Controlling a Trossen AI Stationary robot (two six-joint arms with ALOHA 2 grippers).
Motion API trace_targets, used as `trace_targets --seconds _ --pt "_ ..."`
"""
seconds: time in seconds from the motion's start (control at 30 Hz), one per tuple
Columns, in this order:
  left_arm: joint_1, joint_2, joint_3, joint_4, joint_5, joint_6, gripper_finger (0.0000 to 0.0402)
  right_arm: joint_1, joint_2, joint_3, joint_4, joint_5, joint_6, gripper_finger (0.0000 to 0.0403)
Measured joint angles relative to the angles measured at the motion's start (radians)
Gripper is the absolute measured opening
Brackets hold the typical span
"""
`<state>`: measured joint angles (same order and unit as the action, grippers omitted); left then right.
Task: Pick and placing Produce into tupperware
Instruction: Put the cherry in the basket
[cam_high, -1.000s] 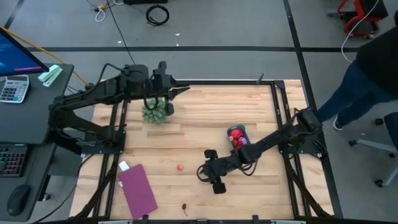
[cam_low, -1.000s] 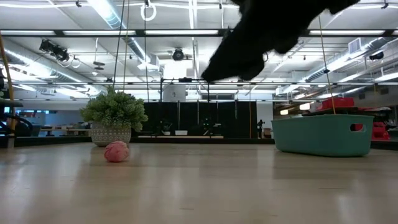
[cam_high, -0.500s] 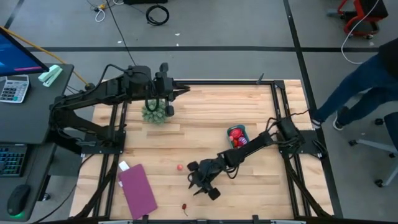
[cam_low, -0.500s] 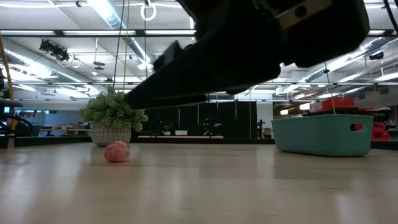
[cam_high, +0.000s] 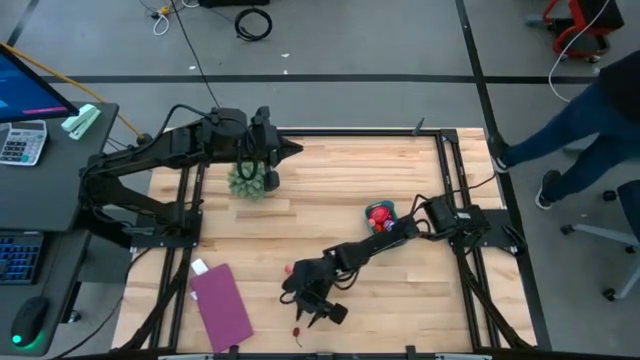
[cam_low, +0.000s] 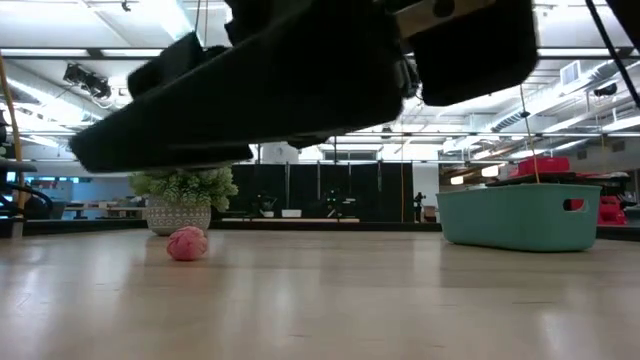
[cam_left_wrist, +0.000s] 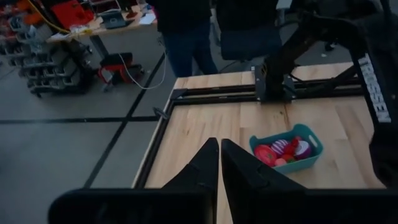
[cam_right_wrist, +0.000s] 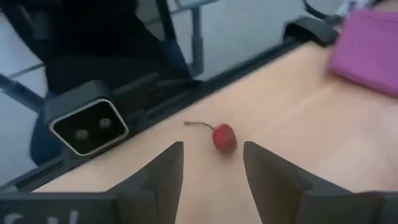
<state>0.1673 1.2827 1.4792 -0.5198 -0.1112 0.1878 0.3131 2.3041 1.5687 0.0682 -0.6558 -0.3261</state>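
The teal tub (cam_high: 381, 217) stands right of the table's middle with several red and pink toy pieces in it; the left wrist view shows the tub (cam_left_wrist: 287, 149) too. A red cherry with a thin stem (cam_right_wrist: 224, 137) lies near the table's near edge, also seen from above (cam_high: 297, 331). A small pink-red piece (cam_high: 289, 269) (cam_low: 187, 243) rests on the wood close by. My right gripper (cam_right_wrist: 211, 163) (cam_high: 308, 312) hovers open just short of the cherry, touching nothing. My left gripper (cam_left_wrist: 219, 165) (cam_high: 285, 150) waits shut over the far left.
A bushy green clump (cam_high: 250, 180) sits under my left arm. The flat purple rectangle (cam_high: 222, 303) lies near the front left, left of the cherry. The low camera (cam_right_wrist: 90, 127) stands at the near edge beyond the cherry. A person (cam_high: 590, 120) stands off the table's right side.
My right gripper has swung from the front middle of the table toward the table's near edge and to the left, coming down close over the cherry, and now fills the top of the low view. The person at the right has shifted.
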Motion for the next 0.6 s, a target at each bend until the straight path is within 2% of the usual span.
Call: trace_targets --seconds 0.33,0.6 --pt "-0.002 0.000 0.000 -0.034 0.000 -0.084 0.0016 -0.021 0.055 0.043 0.006 -0.039 -0.043 0.0177" --pt "-0.002 0.000 0.000 -0.040 0.000 -0.132 0.0015 -0.023 0.125 0.060 0.143 -0.177 0.005 0.0188"
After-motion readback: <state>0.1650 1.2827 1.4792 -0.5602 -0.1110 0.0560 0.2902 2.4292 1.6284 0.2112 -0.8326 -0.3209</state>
